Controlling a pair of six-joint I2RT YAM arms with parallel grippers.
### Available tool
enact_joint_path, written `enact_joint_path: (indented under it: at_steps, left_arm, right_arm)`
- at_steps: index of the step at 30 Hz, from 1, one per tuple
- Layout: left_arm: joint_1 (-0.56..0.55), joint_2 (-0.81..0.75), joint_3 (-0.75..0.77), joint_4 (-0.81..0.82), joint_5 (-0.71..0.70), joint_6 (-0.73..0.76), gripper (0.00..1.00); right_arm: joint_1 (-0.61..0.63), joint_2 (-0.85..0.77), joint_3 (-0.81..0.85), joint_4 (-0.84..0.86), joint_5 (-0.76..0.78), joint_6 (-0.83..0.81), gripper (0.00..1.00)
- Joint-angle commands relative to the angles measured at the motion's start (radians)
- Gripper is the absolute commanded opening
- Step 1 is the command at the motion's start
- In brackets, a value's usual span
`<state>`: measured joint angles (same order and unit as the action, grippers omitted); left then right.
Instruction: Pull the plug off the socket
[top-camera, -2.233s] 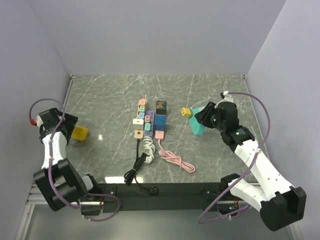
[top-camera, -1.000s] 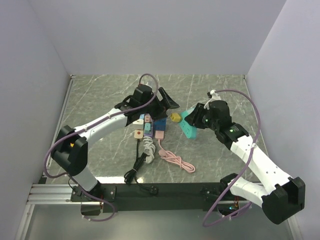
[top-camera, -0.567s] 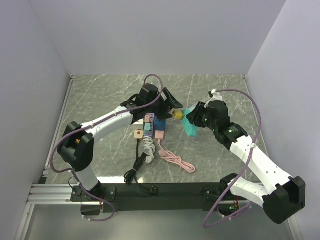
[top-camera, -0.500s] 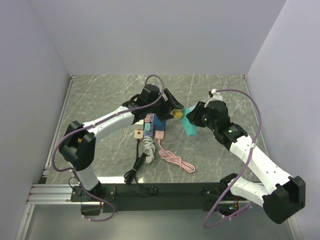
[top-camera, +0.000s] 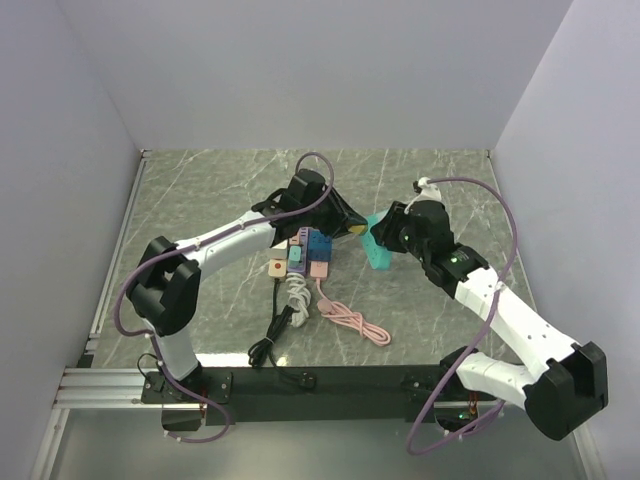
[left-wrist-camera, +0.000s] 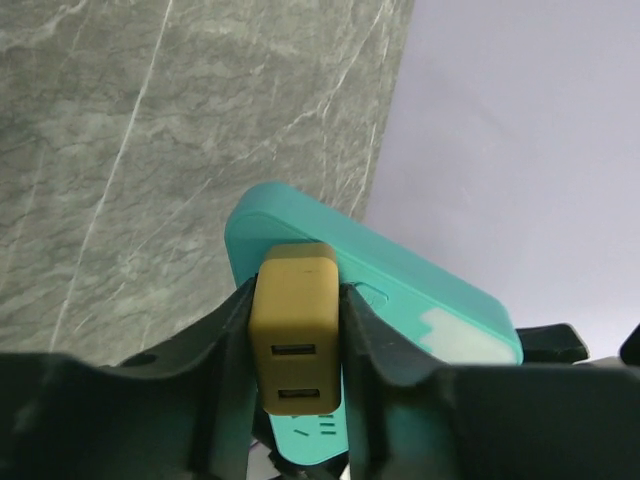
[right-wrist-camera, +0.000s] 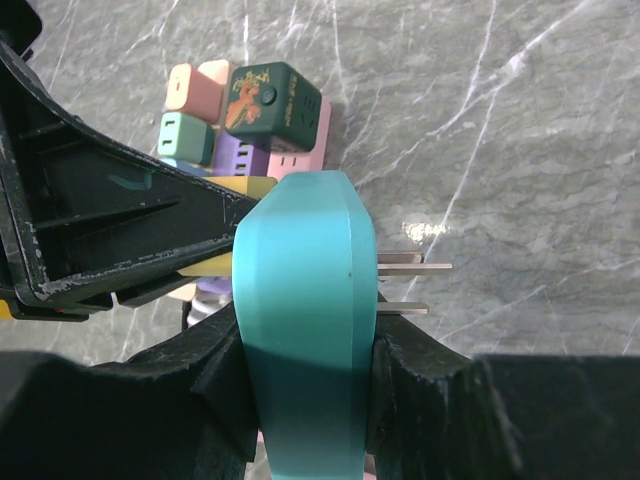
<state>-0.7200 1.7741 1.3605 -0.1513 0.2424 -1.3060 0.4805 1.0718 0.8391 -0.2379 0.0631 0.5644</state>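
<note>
Pulling step: by the look of it both grips are made and the draw itself is not yet done. The left arm should draw straight out along the plug's own line, square to the socket face. The right arm should hold firm against it. Twisting risks a slip, since the pads bear only on the plug's smooth sides.
Table: the grey marbled table (top-camera: 200, 190) carries a cluster of coloured adapters (top-camera: 305, 250) and loose cords (top-camera: 345, 318) just below the meeting point. The draw should go away from them.
Right gripper: the right gripper (right-wrist-camera: 305, 385) has its jaws closed on the socket, one finger pressed to each narrow side.
Socket: the teal socket (right-wrist-camera: 300, 300) sits between the two grippers and appears lifted off the table.
Left gripper: the left gripper (left-wrist-camera: 295, 300) is clamped on the plug, its fingers touching both flanks.
Plug: the yellow plug (left-wrist-camera: 295, 345) lies directly between the left fingertips, its far end seated against the socket's face and not yet out.
Prongs: three bare metal prongs (right-wrist-camera: 405, 285) stick out of the socket on the side opposite the plug, touching nothing.
</note>
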Motion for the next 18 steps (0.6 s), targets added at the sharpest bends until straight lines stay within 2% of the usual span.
enact_joint_path:
  at_steps: [1,2,3,4,12,18]
  left_arm:
    - [-0.012,0.008,0.043,0.055,0.037,0.002,0.28]
    - [-0.012,0.007,0.039,0.053,0.037,0.005,0.21]
    - [-0.01,0.002,0.034,0.053,0.035,0.005,0.06]
    - [-0.01,-0.001,0.022,0.052,0.037,0.008,0.01]
    - [0.048,-0.125,-0.113,0.067,0.034,0.039,0.0]
    - [0.189,-0.309,-0.313,0.092,0.061,0.062,0.0]
  right_arm:
    - [0.02,0.002,0.035,0.101,-0.016,0.003,0.0]
    - [0.02,0.004,0.034,0.1,-0.016,0.006,0.0]
    - [0.02,0.01,0.037,0.091,-0.005,0.011,0.0]
    - [0.018,0.016,0.041,0.081,0.024,0.025,0.0]
    - [-0.031,0.114,0.077,-0.091,0.197,0.106,0.0]
    - [-0.17,0.128,0.064,-0.202,0.277,0.17,0.0]
